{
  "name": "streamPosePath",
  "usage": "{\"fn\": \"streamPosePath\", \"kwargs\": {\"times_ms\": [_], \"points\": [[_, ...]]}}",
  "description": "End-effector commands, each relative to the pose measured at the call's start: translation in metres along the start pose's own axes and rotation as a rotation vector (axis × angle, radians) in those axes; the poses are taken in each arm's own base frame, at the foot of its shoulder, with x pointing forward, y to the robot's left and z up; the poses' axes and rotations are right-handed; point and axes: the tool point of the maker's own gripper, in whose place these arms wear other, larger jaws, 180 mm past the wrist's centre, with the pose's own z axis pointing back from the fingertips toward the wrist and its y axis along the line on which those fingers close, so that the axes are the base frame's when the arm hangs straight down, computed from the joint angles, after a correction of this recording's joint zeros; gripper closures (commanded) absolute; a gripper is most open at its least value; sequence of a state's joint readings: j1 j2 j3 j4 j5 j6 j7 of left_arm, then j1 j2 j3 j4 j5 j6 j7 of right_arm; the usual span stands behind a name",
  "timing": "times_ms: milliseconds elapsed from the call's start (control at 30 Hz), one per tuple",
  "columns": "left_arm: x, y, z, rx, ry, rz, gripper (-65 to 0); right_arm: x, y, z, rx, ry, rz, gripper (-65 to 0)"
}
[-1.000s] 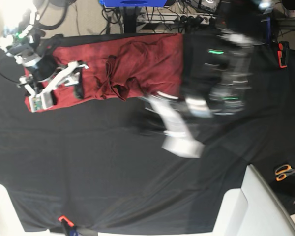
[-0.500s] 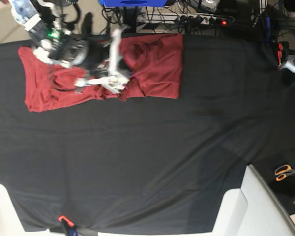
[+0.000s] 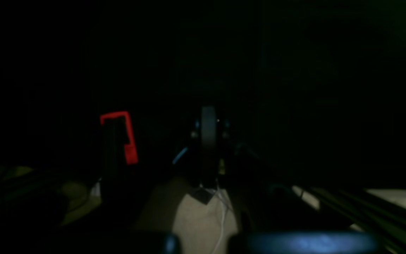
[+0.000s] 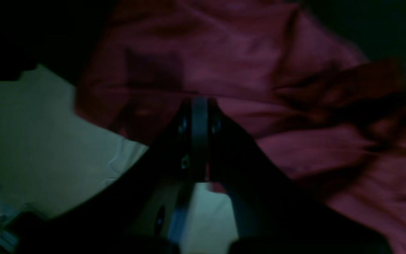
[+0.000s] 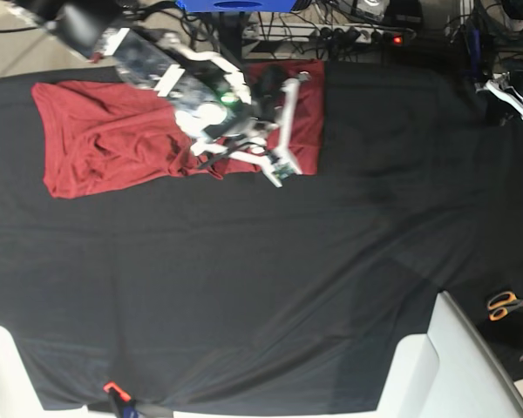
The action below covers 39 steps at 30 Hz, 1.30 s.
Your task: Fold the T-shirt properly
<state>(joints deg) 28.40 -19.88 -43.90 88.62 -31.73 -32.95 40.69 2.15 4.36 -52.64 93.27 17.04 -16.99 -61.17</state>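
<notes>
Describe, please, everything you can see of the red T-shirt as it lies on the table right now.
The T-shirt is a plain brick-red garment of thin, soft-looking knit with no print. It lies along the far edge of the black tablecloth, spread wide but wrinkled, with bunched folds near its middle. Its left portion lies fairly flat, and its near edge is uneven. The right end effector hangs over its right end, fingers closed; whether it pinches fabric cannot be told. In the right wrist view the cloth shows deep creases.

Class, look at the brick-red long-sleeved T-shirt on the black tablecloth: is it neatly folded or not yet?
Not yet. The brick-red long-sleeved T-shirt lies as a long, rumpled strip on the black tablecloth, with bunched creases near its middle, partly hidden by the right arm.
</notes>
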Motion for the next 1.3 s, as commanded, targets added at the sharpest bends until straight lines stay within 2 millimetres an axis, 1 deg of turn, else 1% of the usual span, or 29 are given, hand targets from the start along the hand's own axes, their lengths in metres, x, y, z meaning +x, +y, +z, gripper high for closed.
{"fn": "streamPosePath", "kwargs": {"times_ms": [0,67,167,300,400,500,567,667,767,800,967,1033,1100,1267], "points": [[0.01,0.005,0.002,0.008,-0.03,-0.006,0.0,0.004,0.004,-0.001,0.002,-0.011,-0.018,-0.5],[0.009,0.008,0.0,0.01,-0.025,0.006,0.0,-0.003,0.005,-0.009,-0.01,0.022,-0.063,-0.5],[0.002,0.011,-0.003,0.013,-0.01,0.025,0.0,-0.008,-0.004,-0.016,-0.064,0.03,-0.159,-0.5],[-0.005,0.014,-0.004,0.016,0.006,0.04,0.0,-0.01,-0.019,-0.015,-0.126,0.021,-0.271,-0.5],[-0.005,0.014,-0.004,0.016,0.007,0.041,0.0,-0.019,-0.021,-0.015,-0.143,0.035,-0.309,-0.5],[-0.005,0.015,-0.004,0.017,0.007,0.04,0.0,-0.029,-0.018,-0.016,-0.139,0.05,-0.321,-0.5],[-0.005,0.015,-0.004,0.017,0.007,0.04,0.0,-0.036,-0.015,-0.015,-0.144,0.058,-0.35,-0.5],[-0.005,0.015,-0.004,0.017,0.005,0.04,0.0,-0.038,-0.015,-0.008,-0.151,0.047,-0.396,-0.5],[-0.005,0.014,-0.004,0.015,0.006,0.039,0.0,-0.033,-0.017,0.002,-0.138,0.013,-0.392,-0.5],[-0.005,0.014,-0.004,0.015,0.006,0.039,0.0,-0.035,-0.018,0.004,-0.137,0.012,-0.392,-0.6],[-0.005,0.014,-0.004,0.015,0.006,0.039,0.0,-0.043,-0.039,0.011,-0.159,0.028,-0.497,-0.6],[-0.005,0.014,-0.004,0.015,0.006,0.039,0.0,-0.047,-0.053,0.015,-0.184,0.02,-0.51,-0.6],[-0.005,0.014,-0.004,0.015,0.006,0.039,0.0,-0.048,-0.058,0.017,-0.192,0.014,-0.509,-0.6],[-0.004,0.014,-0.005,0.014,0.005,0.039,0.0,-0.06,-0.072,0.019,-0.228,0.028,-0.496,-0.6]]}}
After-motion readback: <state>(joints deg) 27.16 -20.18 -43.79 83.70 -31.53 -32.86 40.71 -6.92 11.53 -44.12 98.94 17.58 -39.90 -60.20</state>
